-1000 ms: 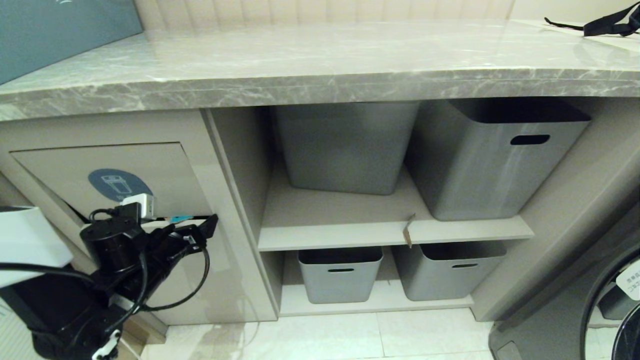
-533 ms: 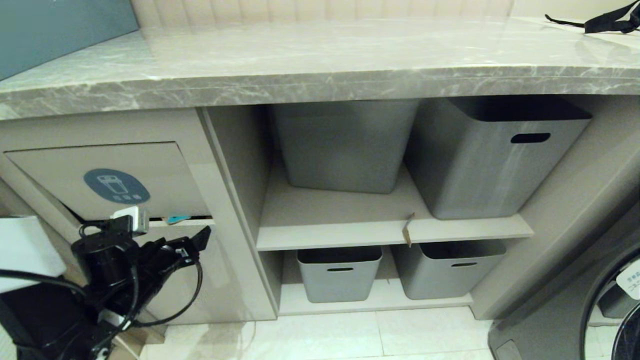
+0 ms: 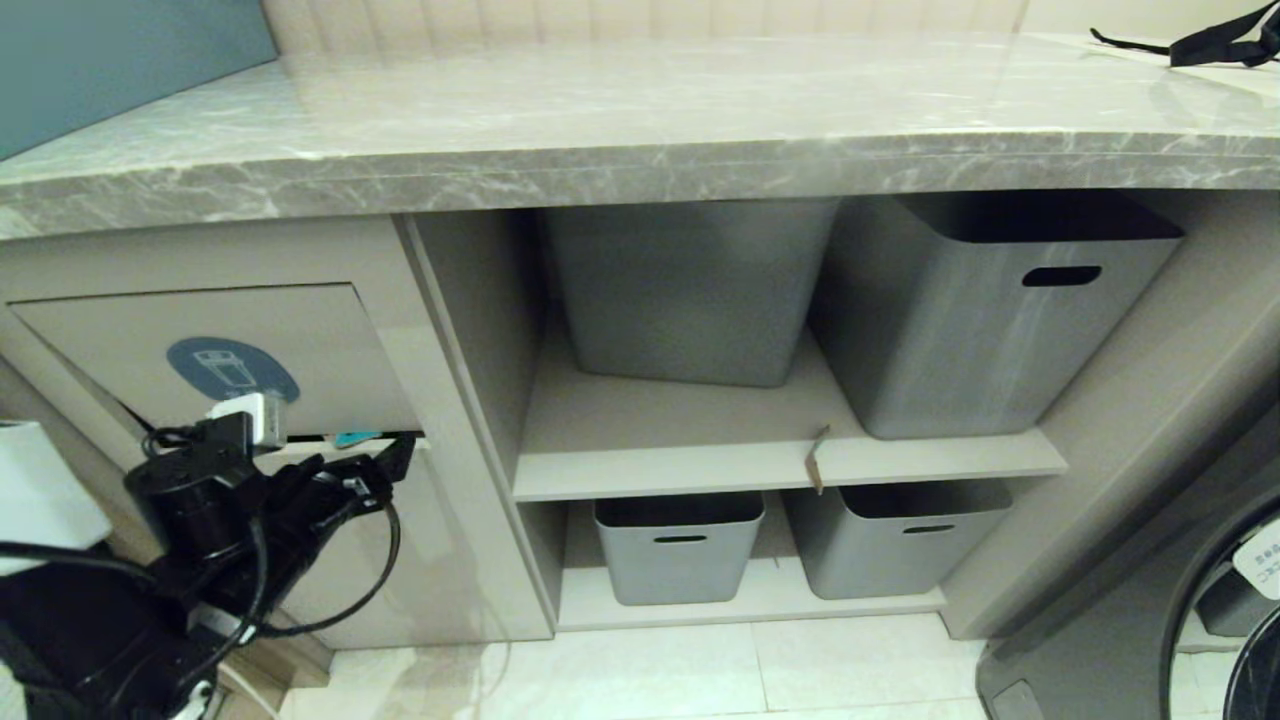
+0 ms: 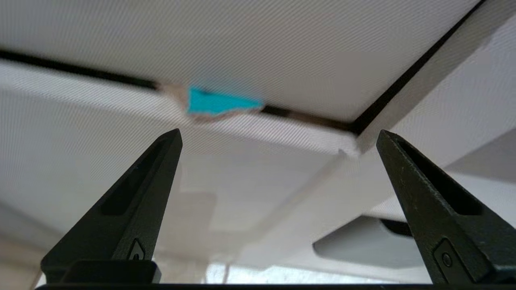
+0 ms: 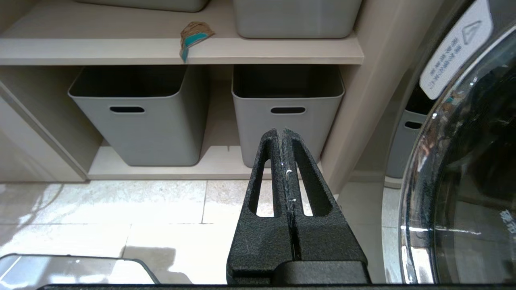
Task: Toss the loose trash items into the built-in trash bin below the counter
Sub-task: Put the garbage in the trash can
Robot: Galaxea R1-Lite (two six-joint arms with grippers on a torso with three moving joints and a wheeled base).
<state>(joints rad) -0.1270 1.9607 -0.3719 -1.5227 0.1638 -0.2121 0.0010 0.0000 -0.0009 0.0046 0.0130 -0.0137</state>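
Under the grey marble counter (image 3: pixel 640 170), the built-in trash bin's beige flap (image 3: pixel 120 330) bears a blue oval sticker. A teal-sided cardboard scrap (image 3: pixel 355 438) is wedged in the dark gap at the flap's lower edge. My left gripper (image 3: pixel 375 465) hovers open just in front of and below that gap. In the left wrist view the scrap (image 4: pixel 217 102) sits beyond the spread fingertips, with nothing between them (image 4: pixel 278 137). Another tan scrap (image 3: pixel 817 460) hangs over the front edge of the middle shelf, its teal side showing in the right wrist view (image 5: pixel 193 36). My right gripper (image 5: pixel 281 133) is parked shut and empty.
Grey plastic tubs (image 3: pixel 990 310) with slot handles fill the open shelves right of the bin, two above and two below (image 3: pixel 680 550). A black strapped bag (image 3: pixel 1215 45) lies on the counter's far right. A washing machine door (image 3: pixel 1220 610) stands at the lower right.
The left arm has shifted slightly to the left in front of the flap, fingers still open. The teal scrap stays wedged in the gap. The right arm has not moved.
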